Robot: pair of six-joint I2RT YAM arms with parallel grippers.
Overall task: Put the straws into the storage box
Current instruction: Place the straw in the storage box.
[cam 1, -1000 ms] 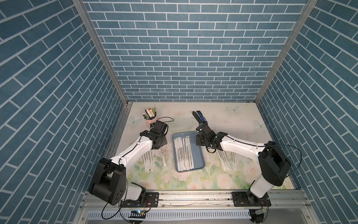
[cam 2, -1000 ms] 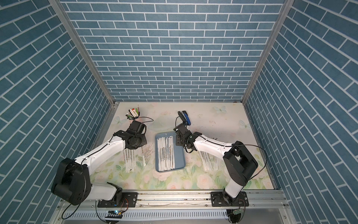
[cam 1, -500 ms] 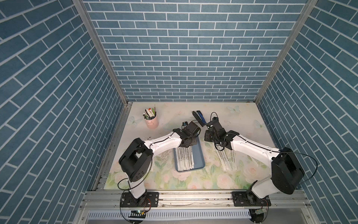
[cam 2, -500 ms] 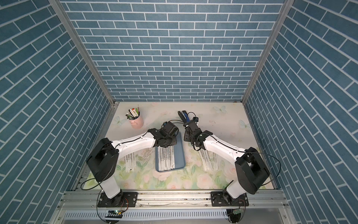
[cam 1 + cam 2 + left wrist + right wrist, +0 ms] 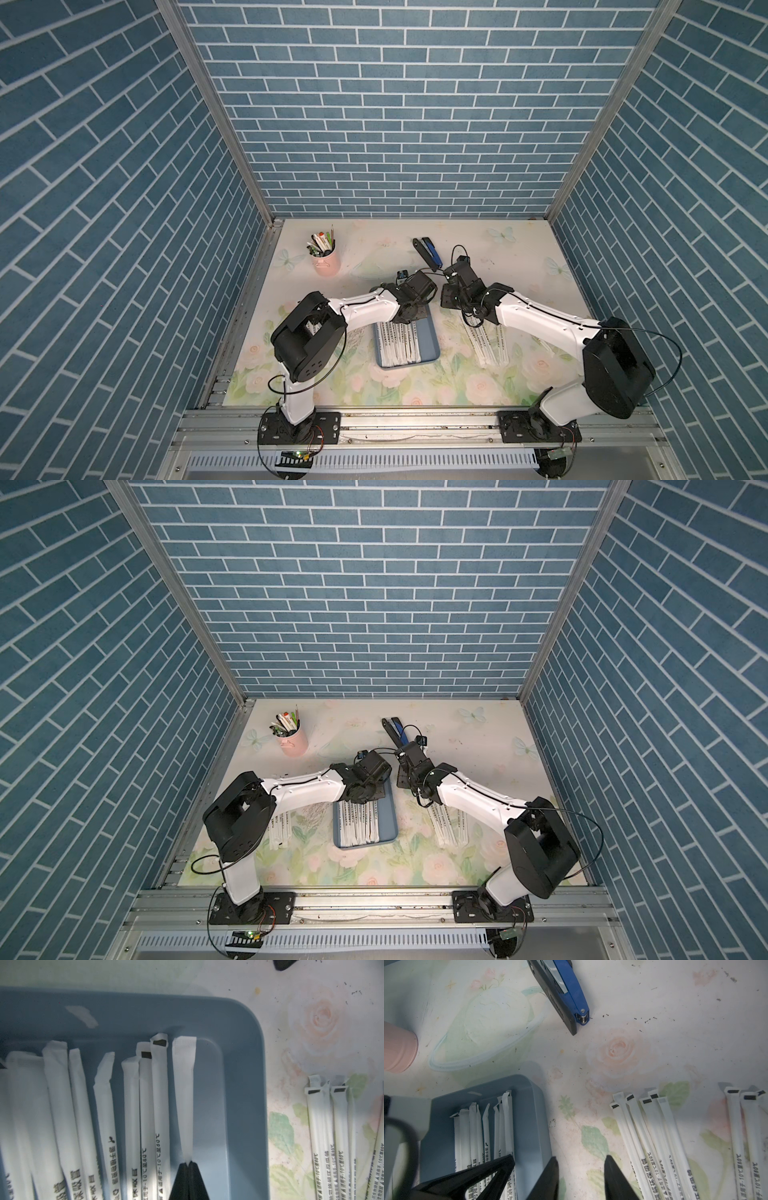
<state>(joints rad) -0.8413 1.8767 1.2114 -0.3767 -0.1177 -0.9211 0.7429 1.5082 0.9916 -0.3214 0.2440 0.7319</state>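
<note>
**Item:** storage box, middle of the counter.
**Change:** the left pincer, a second ago at the left pile, now hangs over the box's far end, clenched on one straw (ready to drop, I judge). The right pincer has drawn aside and is parted and empty.
**Contents:** a row of straws lying lengthwise.
**Outstanding:** the left pile and the right pile, both loose beside the box.
**Pink cup**: pens only.

The left pincer pinches one straw over the storage box, beside straws lying inside; more lie on the desk.
</note>
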